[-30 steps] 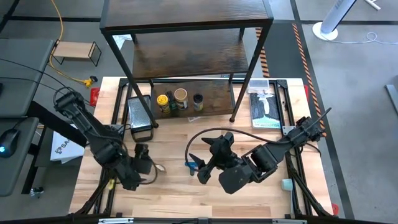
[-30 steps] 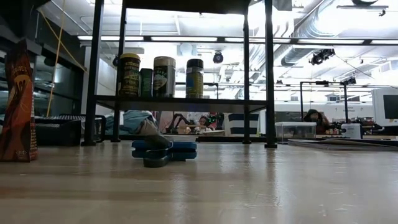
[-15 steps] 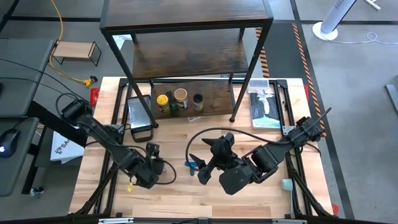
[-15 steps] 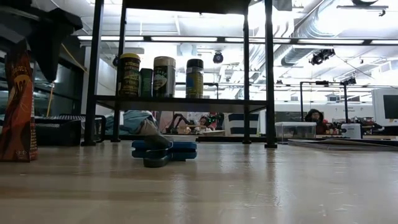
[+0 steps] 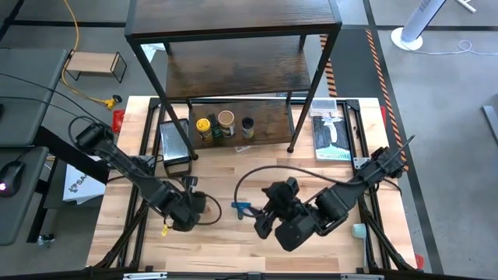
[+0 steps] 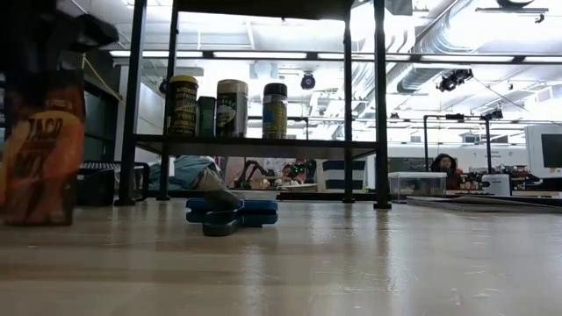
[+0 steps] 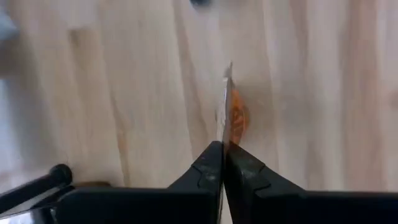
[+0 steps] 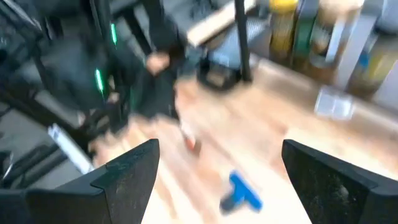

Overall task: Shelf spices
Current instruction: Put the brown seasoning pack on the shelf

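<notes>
The reddish-brown packet [image 6: 39, 158] stands upright at the table's left part, seen edge-on in the left wrist view [image 7: 231, 112]. My left gripper [image 5: 191, 204] is shut on it from above and hides it in the high view. On the shelf's [image 5: 233, 70] lowest board stand the yellow-lidded jar [image 5: 204, 124], the tan-lidded jar [image 5: 226, 119] and the black-lidded jar [image 5: 247, 123], with a small dark box [image 6: 206, 116] between them. My right gripper [image 5: 264, 222] hangs open above the table's middle, near the blue T-shaped piece [image 5: 243, 207]. My left gripper pinches the packet's thin top edge [image 7: 227, 134] between its two fingers [image 7: 208, 165]. The fingers come from above, pointing steeply down. The packet stands upright below them; whether its lower edge [image 6: 39, 219] still touches the table I cannot tell.
A dark mesh tray [image 5: 175, 144] lies at the shelf's left foot and a flat packaged item [image 5: 331, 132] at its right. The blue T-shaped piece [image 6: 230, 213] lies mid-table. A small light-wood rack [image 5: 93, 64] sits on the floor off the far left.
My left gripper has come down and toward the table's right onto the packet and has shut on its top edge; the packet has shifted sideways in the low view. My right gripper has dipped toward the near edge and rolled, staying open.
</notes>
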### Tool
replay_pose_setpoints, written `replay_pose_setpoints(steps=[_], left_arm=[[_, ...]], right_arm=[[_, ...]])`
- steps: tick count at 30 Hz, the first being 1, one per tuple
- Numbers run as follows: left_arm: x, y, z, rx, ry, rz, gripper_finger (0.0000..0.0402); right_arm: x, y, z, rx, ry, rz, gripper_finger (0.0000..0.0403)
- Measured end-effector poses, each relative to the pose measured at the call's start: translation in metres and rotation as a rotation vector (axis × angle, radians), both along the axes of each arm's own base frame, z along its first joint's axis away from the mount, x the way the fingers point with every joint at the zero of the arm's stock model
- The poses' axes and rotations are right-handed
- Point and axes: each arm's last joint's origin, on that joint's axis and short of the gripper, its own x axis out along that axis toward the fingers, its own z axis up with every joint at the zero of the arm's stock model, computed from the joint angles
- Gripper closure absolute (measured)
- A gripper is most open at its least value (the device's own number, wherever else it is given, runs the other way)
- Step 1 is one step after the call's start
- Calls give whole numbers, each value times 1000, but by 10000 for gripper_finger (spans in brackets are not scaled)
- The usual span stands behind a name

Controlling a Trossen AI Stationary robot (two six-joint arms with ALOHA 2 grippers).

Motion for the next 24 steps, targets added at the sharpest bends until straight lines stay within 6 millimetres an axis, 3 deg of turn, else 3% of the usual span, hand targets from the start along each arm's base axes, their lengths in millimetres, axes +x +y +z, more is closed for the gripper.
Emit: replay_pose_setpoints(steps=[7, 15, 20, 24], left_arm=[[3, 11, 68, -105, -265, 74, 401], [11, 27, 141, -148, -502, 94, 401], [12, 34, 166, -146, -583, 101, 401], [12, 35, 174, -150, -608, 98, 401]], right_arm=[[23, 6, -32, -10, -8, 101, 69], [50, -15, -34, -128, -49, 220, 69], [58, -32, -34, -183, -9, 249, 69], [64, -47, -34, -215, -3, 202, 69]])
